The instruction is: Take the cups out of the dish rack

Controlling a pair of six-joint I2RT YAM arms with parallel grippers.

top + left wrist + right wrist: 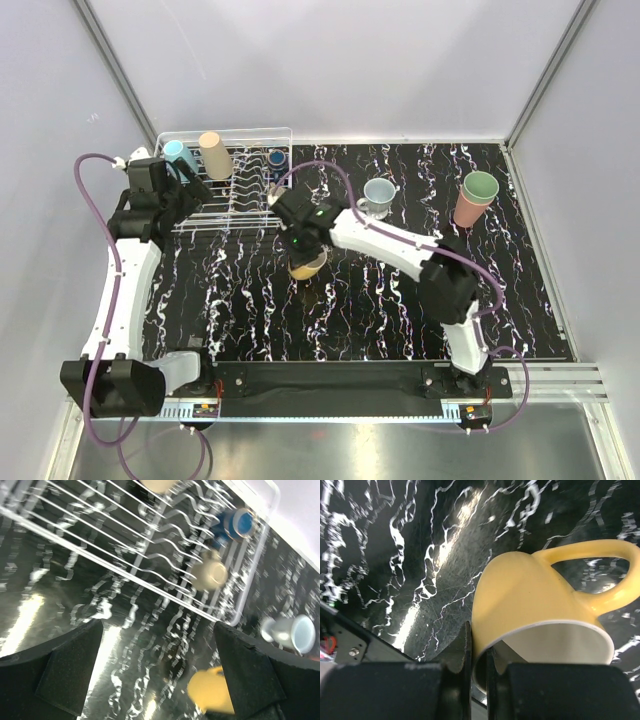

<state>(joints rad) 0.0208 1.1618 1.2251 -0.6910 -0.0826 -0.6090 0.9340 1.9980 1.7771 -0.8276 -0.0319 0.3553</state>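
Observation:
My right gripper is shut on the rim of a yellow mug, one finger inside and one outside, low over the black marbled table just in front of the dish rack. The rack holds a cyan cup, a tan tumbler and a navy mug. The left wrist view also shows a beige mug in the rack. My left gripper hangs open and holds nothing, over the rack's near edge.
A pale blue mug stands on the table right of the rack. A green tumbler nested in a pinkish one stands at the far right. White walls close in the table on three sides.

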